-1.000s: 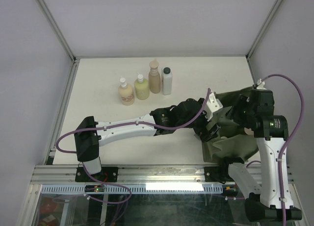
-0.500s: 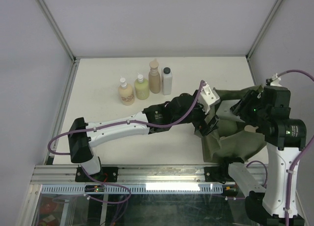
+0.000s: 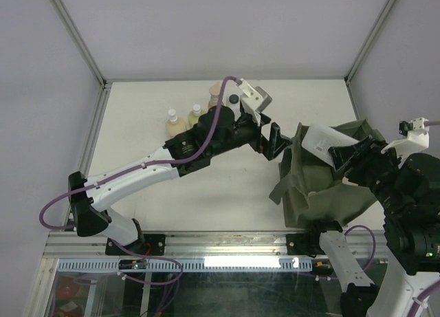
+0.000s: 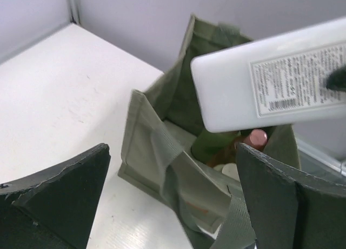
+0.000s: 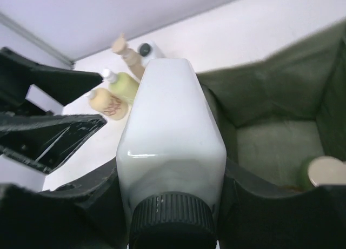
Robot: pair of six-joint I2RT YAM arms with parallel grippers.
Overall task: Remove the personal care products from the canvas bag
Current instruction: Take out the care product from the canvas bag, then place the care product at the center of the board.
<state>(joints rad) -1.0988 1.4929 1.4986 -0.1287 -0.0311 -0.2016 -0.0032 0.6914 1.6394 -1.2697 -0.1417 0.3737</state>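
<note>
My right gripper (image 3: 340, 153) is shut on a white bottle with a black cap (image 3: 322, 141) and holds it in the air above the olive canvas bag (image 3: 323, 190); the right wrist view shows the bottle (image 5: 170, 135) clamped between both fingers. My left gripper (image 3: 272, 138) is open and empty, just left of the bag's rim. In the left wrist view the bag (image 4: 157, 135) lies ahead and the held bottle (image 4: 270, 81) hangs over it. More bottle tops (image 4: 258, 136) show inside the bag.
A tan bottle (image 3: 175, 126), a yellow-green one (image 3: 196, 115), a beige one (image 3: 215, 92) and a white one with a black cap (image 3: 234, 100) stand in a row at the back, partly behind my left arm. The bag sits near the front right edge.
My right gripper has risen out of the bag with the white bottle. My left gripper has drawn back from the bag's edge and moved up and to the left.
</note>
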